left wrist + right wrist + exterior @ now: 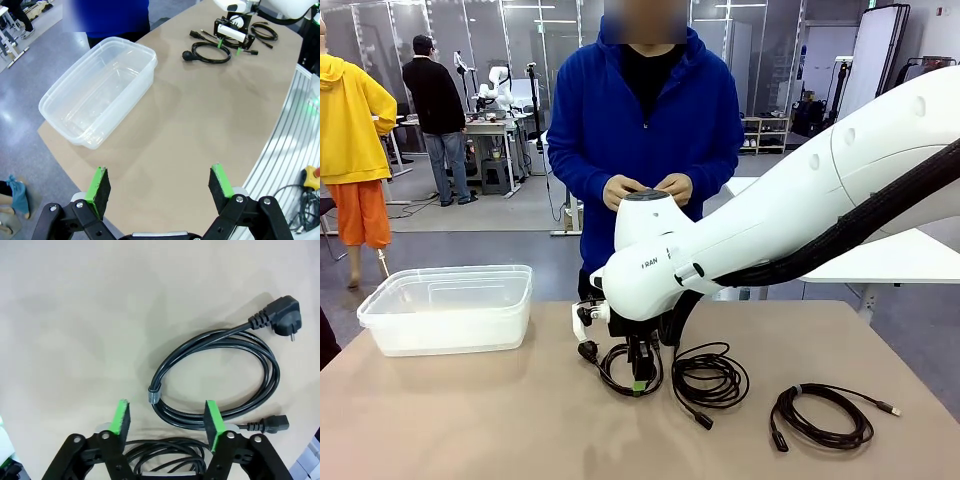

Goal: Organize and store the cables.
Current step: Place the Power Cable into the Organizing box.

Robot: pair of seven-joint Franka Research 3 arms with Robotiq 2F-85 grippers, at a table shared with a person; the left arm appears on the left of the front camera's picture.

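Three black coiled cables lie on the tan table. My right gripper point(640, 380) reaches down over the left cable point(610, 365), whose power plug point(282, 315) lies off to one side. In the right wrist view the gripper point(166, 419) is open, and the coil's point(220, 375) near strand runs between its green pads, held by neither. A second coil point(710, 378) lies just to the right, and a silver-tipped one point(825, 415) lies farther right. My left gripper point(160, 187) hangs open above bare table, holding nothing, far from the cables point(210, 52).
A clear plastic container point(380, 320) stands at the table's left, seen also in the left wrist view point(142, 82). A person in a blue hoodie stands at the far side with both hands point(645, 188) together at waist height. Bare tabletop lies between container and cables.
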